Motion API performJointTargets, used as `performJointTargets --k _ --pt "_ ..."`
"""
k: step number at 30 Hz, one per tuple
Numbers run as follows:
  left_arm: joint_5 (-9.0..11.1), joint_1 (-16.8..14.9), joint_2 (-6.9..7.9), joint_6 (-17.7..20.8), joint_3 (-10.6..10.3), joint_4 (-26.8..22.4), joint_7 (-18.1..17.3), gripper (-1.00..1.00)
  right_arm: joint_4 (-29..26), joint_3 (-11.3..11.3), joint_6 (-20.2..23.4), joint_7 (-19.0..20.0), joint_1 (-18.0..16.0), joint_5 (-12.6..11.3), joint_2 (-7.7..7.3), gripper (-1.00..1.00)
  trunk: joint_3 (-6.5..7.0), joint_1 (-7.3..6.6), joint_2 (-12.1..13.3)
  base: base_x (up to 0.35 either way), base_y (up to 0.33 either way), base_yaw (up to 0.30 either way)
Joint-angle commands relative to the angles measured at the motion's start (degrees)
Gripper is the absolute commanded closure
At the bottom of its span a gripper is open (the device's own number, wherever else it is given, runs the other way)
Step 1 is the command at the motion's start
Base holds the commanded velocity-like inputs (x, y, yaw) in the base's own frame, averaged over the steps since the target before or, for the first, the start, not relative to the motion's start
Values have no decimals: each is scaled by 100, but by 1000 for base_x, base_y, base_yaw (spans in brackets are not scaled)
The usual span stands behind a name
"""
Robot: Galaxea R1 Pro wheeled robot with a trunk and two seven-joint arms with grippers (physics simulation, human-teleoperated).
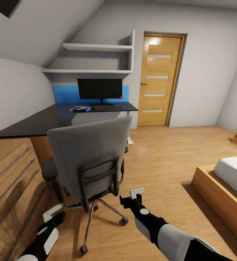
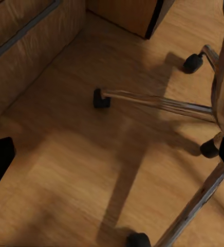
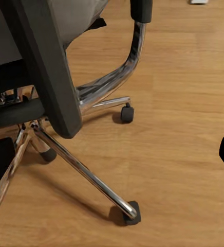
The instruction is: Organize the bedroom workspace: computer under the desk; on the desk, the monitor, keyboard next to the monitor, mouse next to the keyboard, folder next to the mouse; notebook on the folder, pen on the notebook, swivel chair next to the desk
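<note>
At centre of the head view: swivel chair (image 1: 93,159), grey back toward the camera, chrome star base on the wood floor (image 1: 162,159), standing close to the counter (image 1: 42,121) but angled, its seat facing the counter's far wing.

Counter, glossy black, L-shaped, running from 9 o'clock up to 12 o'clock. On its far wing: monitor (image 1: 100,89), upright; keyboard (image 1: 109,107) just before the monitor's stand; folder (image 1: 81,108), blue, at the keyboard's 9 o'clock, with a dark flat item on it, probably the notebook, too small to confirm. Mouse and pen cannot be made out.

Left end effector (image 1: 54,214), at 7 o'clock by the chair base, low near the floor; jaws appear released, grasping nothing. Right end effector (image 1: 136,194), at 5 o'clock of the chair, just beside its base, released and empty.

Step in hand, by judgement: bringing the chair in beside the counter. To do well: take contact high on the backrest frame or an armrest rather than the castors, push slowly toward 11 o'clock so the base rolls rather than tips.

Surroundings: light-wood drawer unit (image 1: 9,181) at 8 o'clock, close to the left arm and the likeliest obstruction; bed (image 1: 227,181) at 3 o'clock; door (image 1: 160,79) at 1 o'clock; wall shelves (image 1: 96,47) above the monitor.
</note>
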Motion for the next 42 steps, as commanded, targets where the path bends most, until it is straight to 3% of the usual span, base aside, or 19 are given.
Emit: performJointTargets --k 1,2,3,6,13,16,20,23,42 --pt "58 -3 3 -25 121 3 8 -100 0 47 -52 -30 -5 -37 0 -100 -5 -1 -2 0 1 0" --pt "56 -3 4 -25 251 4 10 -100 -1 45 -85 -30 -5 -37 0 -100 -5 -1 -2 0 0 0" --pt "54 -3 34 -25 530 3 24 -100 4 37 -146 -32 -5 -43 0 -100 -5 -1 -2 0 0 0" --pt "54 -3 69 -25 720 2 56 -100 0 30 -168 -39 -4 -53 0 -100 -5 -1 -2 0 0 0" --pt "53 -3 163 -25 1203 2 196 -100 -31 -20 -268 -54 -4 -84 -192 -100 -5 -1 -2 0 0 0" --pt "53 -3 172 -25 1271 2 209 -100 -34 -108 -387 -55 -3 -87 -247 -100 -5 -1 -2 0 0 0" --pt "53 -3 180 -25 1328 2 203 -100 -37 -485 -562 -52 -5 -90 -331 -100 -5 -1 -2 90 0 0" --pt "53 -3 181 -25 1333 2 185 -100 -34 -609 -596 -53 -5 -90 -347 -100 -5 -1 -2 246 0 0" --pt "53 -3 182 -21 1343 -3 177 -100 -4 -687 -649 -48 -5 -80 -358 -100 -5 -1 -2 211 0 0"
